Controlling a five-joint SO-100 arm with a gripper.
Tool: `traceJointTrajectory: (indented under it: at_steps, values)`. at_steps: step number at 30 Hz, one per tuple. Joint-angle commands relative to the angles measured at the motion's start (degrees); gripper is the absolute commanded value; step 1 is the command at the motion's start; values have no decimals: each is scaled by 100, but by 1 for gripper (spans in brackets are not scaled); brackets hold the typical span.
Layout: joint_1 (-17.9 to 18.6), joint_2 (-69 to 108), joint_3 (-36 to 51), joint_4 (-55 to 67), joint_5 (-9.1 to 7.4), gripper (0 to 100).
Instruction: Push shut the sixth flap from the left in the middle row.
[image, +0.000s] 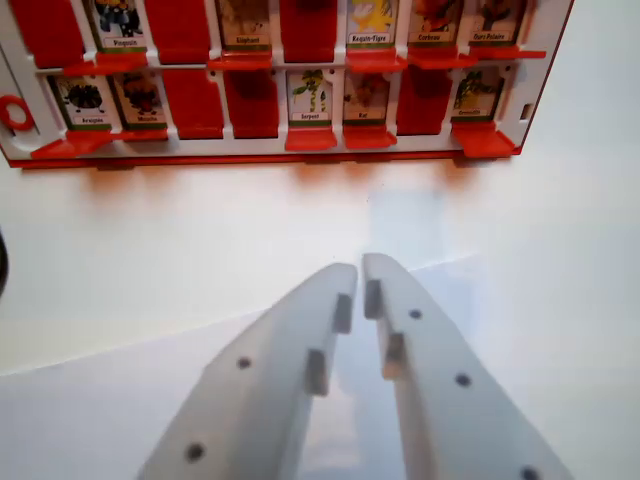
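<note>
A red and white flip board (270, 150) stretches across the top of the wrist view, with two of its rows in sight. In the upper visible row, the sixth flap from the left, a yellow picture card labelled Requin-Tigre (372, 20), stands up showing its picture. Cards labelled Corbeau (435, 20) and Ours Polaire (497, 20) stand to its right, and a plain red flap (308, 25) lies to its left. My gripper (360, 278) is low in the view, well short of the board, its white fingers (300, 350) almost together with only a thin slit and nothing between them.
The lower row shows Serpent (310, 95) and Rat (367, 95) cards up, beside plain red flaps (250, 100). The board rests on a white tabletop (150, 250). A red ring (14, 112) sits on the board's left edge.
</note>
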Motion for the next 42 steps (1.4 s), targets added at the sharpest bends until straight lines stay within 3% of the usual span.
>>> traceJointTrajectory:
  at_steps: [1,7,18,42]
  values:
    - [88,-352,-35,-580,-88,0]
    - [149,-1046,202,-1397,-18,0]
    - [378,-2101,861,-2892,-141,0]
    - [615,-4157,756,-4729,-299,0]
